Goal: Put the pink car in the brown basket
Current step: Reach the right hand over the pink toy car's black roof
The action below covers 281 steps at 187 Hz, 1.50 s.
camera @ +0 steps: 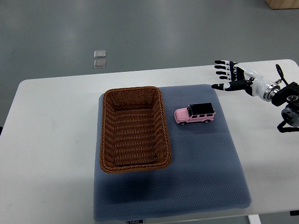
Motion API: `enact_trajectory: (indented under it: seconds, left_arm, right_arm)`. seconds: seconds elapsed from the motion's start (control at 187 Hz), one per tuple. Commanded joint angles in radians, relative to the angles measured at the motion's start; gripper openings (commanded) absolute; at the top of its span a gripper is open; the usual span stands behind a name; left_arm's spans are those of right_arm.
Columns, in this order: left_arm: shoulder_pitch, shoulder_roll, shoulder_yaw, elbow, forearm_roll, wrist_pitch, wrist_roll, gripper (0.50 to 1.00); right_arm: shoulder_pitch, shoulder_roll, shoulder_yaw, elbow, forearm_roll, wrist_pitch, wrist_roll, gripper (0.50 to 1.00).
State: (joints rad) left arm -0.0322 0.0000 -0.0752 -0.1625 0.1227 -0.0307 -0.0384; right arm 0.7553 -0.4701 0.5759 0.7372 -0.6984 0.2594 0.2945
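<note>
Pink car sits apart from the open right hand, beside the basket

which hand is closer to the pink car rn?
Right. The right hand hovers open over the table's far right side, up and to the right of the pink car on the blue mat, not touching it. The left hand is out of view.

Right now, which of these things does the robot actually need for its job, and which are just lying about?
Needed for the job:
- pink car, on the mat
- brown basket, holding nothing
- right robot hand, open, apart from the car

Just lying about:
- blue mat under both
- white table
- two small clear squares on the floor beyond the table
</note>
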Motion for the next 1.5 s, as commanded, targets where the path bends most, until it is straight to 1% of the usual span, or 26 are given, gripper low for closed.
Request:
enact_trajectory:
  seconds: [0.0, 0.117, 0.272, 0.384, 0.55, 0.764, 0.806, 0.94, 0.993, 1.063, 1.153, 1.18, 1.265, 1.495]
  left_arm:
    - [0.000, 0.000, 0.000, 0.000, 0.000, 0.000, 0.000, 1.000]
    - [0.000, 0.000, 0.000, 0.000, 0.000, 0.000, 0.000, 1.000]
    - [0.000, 0.000, 0.000, 0.000, 0.000, 0.000, 0.000, 1.000]
    - [0.000, 0.000, 0.000, 0.001, 0.000, 0.000, 0.000, 1.000]
    - [0.000, 0.000, 0.000, 0.000, 0.000, 0.000, 0.000, 1.000]
    - [0.000, 0.000, 0.000, 0.000, 0.000, 0.000, 0.000, 1.000]
    - [0.000, 0.000, 0.000, 0.000, 0.000, 0.000, 0.000, 1.000]
    - [0.000, 0.000, 0.000, 0.000, 0.000, 0.000, 0.000, 1.000]
    - [0.000, 0.000, 0.000, 0.000, 0.000, 0.000, 0.000, 1.000]
    - [0.000, 0.000, 0.000, 0.000, 0.000, 0.000, 0.000, 1.000]
    - [0.000, 0.000, 0.000, 0.000, 0.000, 0.000, 0.000, 1.000]
    - [0.000, 0.000, 0.000, 0.001, 0.000, 0.000, 0.000, 1.000]
    - [0.000, 0.000, 0.000, 0.000, 0.000, 0.000, 0.000, 1.000]
    - [0.000, 0.000, 0.000, 0.001, 0.000, 0.000, 0.000, 1.000]
  right_arm:
    - [0.032, -0.028, -0.050, 0.022, -0.064, 0.024, 0.018, 0.909]
    - [0.088, -0.070, -0.145, 0.080, -0.156, 0.027, 0.045, 0.907]
    - [0.163, -0.090, -0.255, 0.116, -0.311, 0.027, 0.086, 0.907]
    - [0.193, -0.099, -0.298, 0.137, -0.398, 0.026, 0.092, 0.905]
    - [0.214, -0.104, -0.370, 0.203, -0.541, 0.014, 0.103, 0.905]
    - [0.233, -0.093, -0.415, 0.205, -0.605, -0.012, 0.101, 0.901]
    - [0.234, -0.088, -0.426, 0.205, -0.616, -0.025, 0.098, 0.899]
    - [0.236, -0.074, -0.470, 0.200, -0.633, -0.095, 0.089, 0.891]
    - [0.243, -0.068, -0.479, 0.195, -0.633, -0.108, 0.084, 0.881]
    - [0.253, -0.061, -0.498, 0.185, -0.633, -0.123, 0.061, 0.868]
    - [0.256, -0.061, -0.518, 0.174, -0.635, -0.132, 0.058, 0.852]
    - [0.257, -0.061, -0.521, 0.172, -0.635, -0.134, 0.058, 0.838]
    - [0.262, -0.061, -0.524, 0.171, -0.651, -0.134, 0.058, 0.825]
    - [0.269, -0.061, -0.551, 0.169, -0.679, -0.134, 0.058, 0.811]
